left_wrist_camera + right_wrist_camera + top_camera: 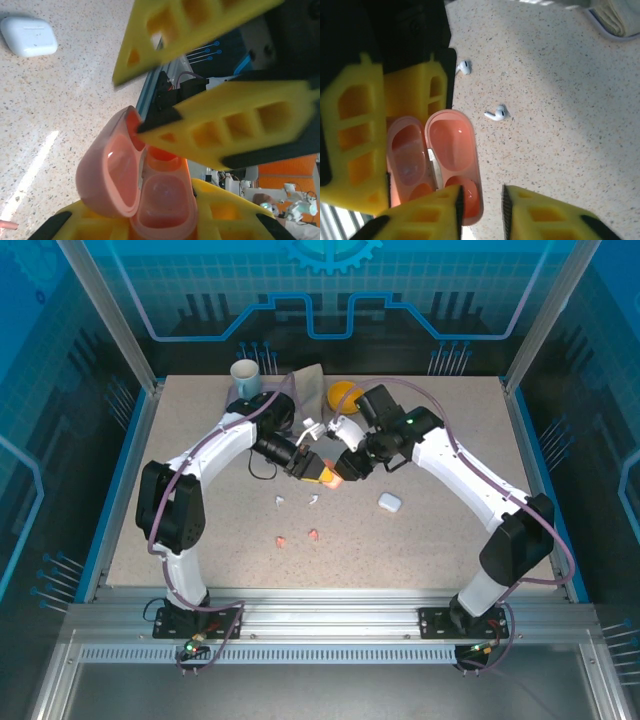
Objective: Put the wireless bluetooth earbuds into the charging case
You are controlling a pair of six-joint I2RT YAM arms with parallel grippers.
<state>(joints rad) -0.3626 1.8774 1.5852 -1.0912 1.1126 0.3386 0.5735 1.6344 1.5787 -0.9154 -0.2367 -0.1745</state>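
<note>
Speckled beige tabletop (400, 560), walled by blue panels; open room is left along its near and right edges. At mid-table the open salmon-pink charging case (451, 150) is clamped in the left gripper (318, 472), and the right gripper (481, 205) is set at the lid's end, jaws slightly parted, nothing held. White earbuds (280, 500) and pink earbuds (282, 539) are scattered just nearer; a white case (390, 502) is set apart, right.

The left gripper (316, 470) and right gripper (345, 468) stood together at a pink case (331, 478) mid-table. Nearer lay two white earbuds (281, 501) and two pink earbuds (282, 539); a white case (390, 502) sat to the right.
</note>
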